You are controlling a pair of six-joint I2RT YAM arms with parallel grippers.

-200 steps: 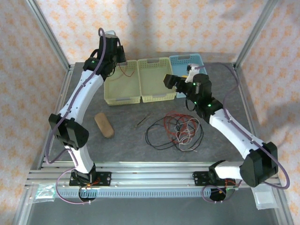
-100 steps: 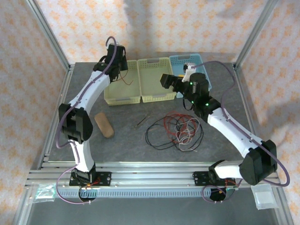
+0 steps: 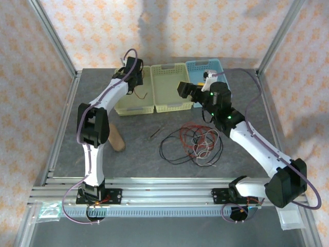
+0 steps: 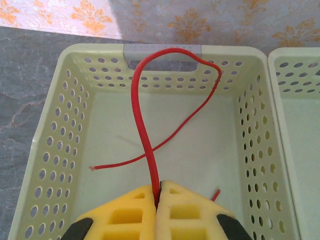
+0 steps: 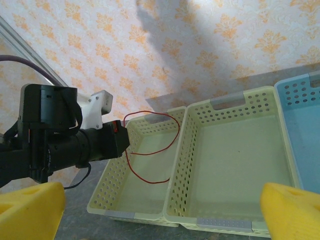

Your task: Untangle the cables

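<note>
Red cable (image 4: 142, 115), pinched in the closed left gripper (image 4: 157, 194), has been lowered over the pale-green basket (image 4: 65, 110) at the table (image 3: 133, 154)'s far edge, seemingly ready for release. The remaining cables (image 3: 193, 141) lie tangled mid-table. The right gripper (image 3: 185, 88) is spread wide, empty.

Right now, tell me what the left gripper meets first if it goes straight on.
Probably the floor of the left yellow-green basket: the left gripper, shut on the red cable, points into it; depth unclear.
</note>
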